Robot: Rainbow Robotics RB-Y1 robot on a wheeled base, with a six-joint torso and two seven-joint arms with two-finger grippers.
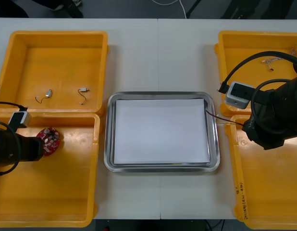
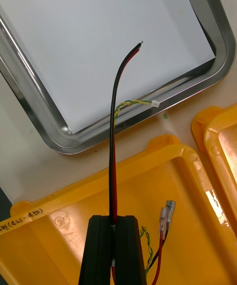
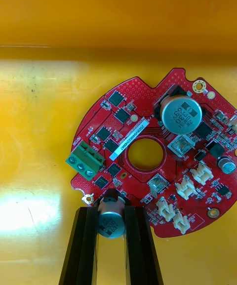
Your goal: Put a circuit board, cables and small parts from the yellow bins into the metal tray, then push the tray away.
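Note:
A round red circuit board (image 1: pixel 50 139) lies in the near left yellow bin (image 1: pixel 52 192). My left gripper (image 1: pixel 41 146) is shut on it; in the left wrist view its fingers (image 3: pixel 85 245) clamp a silver cylinder at the edge of the board (image 3: pixel 148 156). My right gripper (image 1: pixel 246 128) hovers over the inner wall of the near right bin (image 1: pixel 268 192), shut on a red and black cable (image 1: pixel 220 118). In the right wrist view that gripper (image 2: pixel 114 222) holds the cable (image 2: pixel 114 117) with its free end over the white inside of the metal tray (image 2: pixel 207 75).
The tray (image 1: pixel 110 159) sits at the table's middle between the bins. Two small metal parts (image 1: pixel 45 95) (image 1: pixel 83 91) lie in the far left bin (image 1: pixel 57 38). Thin cables (image 1: pixel 273 61) lie in the far right bin (image 1: pixel 235 48). More wires (image 2: pixel 163 225) rest in the orange bin (image 2: pixel 74 201).

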